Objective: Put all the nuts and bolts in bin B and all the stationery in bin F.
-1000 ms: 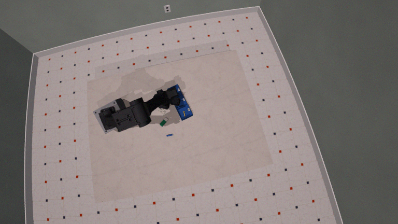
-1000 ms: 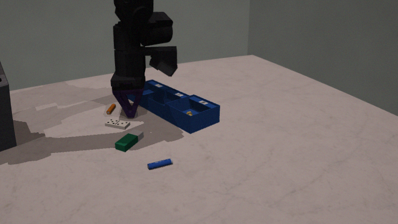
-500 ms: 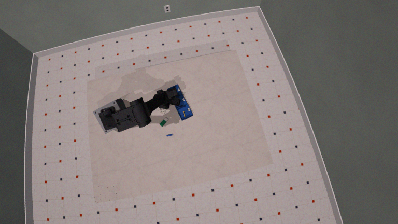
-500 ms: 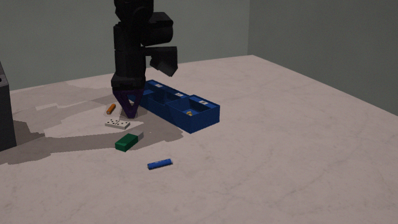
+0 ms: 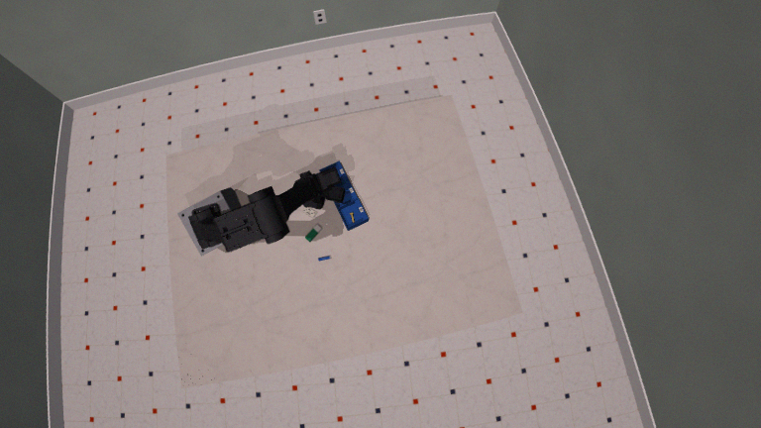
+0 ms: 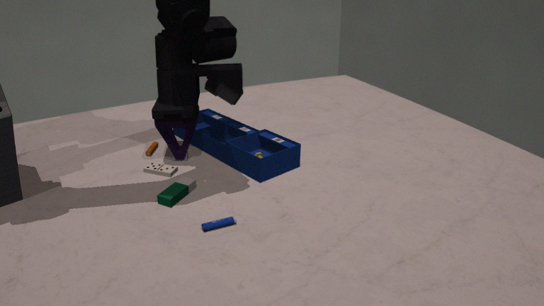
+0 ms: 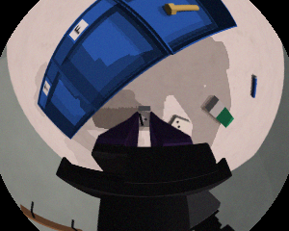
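Blue bins (image 6: 276, 160) sit in a row of three joined compartments on the pale marble desk (image 6: 381, 206), each with a small white label on its far rim, though I can't read the letters from the exterior view. The wrist view shows an F tag on the middle one. A brass bolt (image 6: 258, 153) already lies inside the nearest compartment, the end one.

The gripper (image 6: 178, 157) points straight down right beside the bins, its purple fingers (image 6: 171, 138) narrowed to a V with the tips at the desk surface. It's pinched on a small grey metal piece (image 7: 144, 115), visible between the tips in the wrist view; looks like a nut or short bolt, can't tell which.

Around it: an orange battery (image 6: 151, 148) to the left, a white domino (image 6: 161, 169) just in front of the gripper, a green eraser with a grey sleeve (image 6: 176, 193) a bit closer to the camera, and a blue pen-like cylinder (image 6: 218, 223) well apart from the rest, out in the open. All of these lie flat on the desk.
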Available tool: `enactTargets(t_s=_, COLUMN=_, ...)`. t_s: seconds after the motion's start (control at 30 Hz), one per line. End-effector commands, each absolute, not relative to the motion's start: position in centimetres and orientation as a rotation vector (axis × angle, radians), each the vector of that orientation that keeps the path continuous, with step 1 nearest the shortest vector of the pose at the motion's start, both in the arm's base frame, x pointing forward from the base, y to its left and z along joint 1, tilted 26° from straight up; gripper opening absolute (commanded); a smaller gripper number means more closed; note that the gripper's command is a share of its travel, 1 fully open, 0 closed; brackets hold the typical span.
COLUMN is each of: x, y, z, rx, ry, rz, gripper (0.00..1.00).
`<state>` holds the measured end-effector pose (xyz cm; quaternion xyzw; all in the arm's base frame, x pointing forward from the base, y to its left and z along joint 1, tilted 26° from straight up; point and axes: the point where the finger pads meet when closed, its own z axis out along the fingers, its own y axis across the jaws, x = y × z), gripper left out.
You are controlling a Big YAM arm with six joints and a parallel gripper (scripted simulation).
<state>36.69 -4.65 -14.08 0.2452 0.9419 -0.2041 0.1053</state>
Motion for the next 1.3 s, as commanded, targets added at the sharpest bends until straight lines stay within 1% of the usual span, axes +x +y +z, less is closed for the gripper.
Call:
enactTargets(t_s=0.0, x=36.2, y=-5.0, z=-14.8, rx=0.726, ry=2.788, rz=-0.606, gripper=0.09)
enactTargets(t_s=0.63, x=35.9, y=-5.1, z=-15.0, rx=0.726, ry=2.792, rz=-0.61, gripper=0.09)
enactTargets(t_s=0.67, x=35.5, y=-4.3, z=-14.7, rx=0.716, ry=2.804, rz=-0.617, gripper=0.09)
enactTargets(t_s=0.7, x=36.4, y=-3.7, z=-13.2, rx=0.71, ry=2.775, rz=-0.592, gripper=0.09)
enactTargets(t_s=0.93, x=36.3, y=-3.0, z=-11.7, rx=0.71, ry=2.774, rz=-0.593, gripper=0.09)
enactTargets(t_s=0.97, x=37.6, y=-2.8, z=-11.0, rx=0.719, ry=2.753, rz=-0.577, gripper=0.09)
enactTargets(t_s=1.27, x=37.3, y=-1.3, z=-8.3, rx=0.713, ry=2.754, rz=-0.575, gripper=0.09)
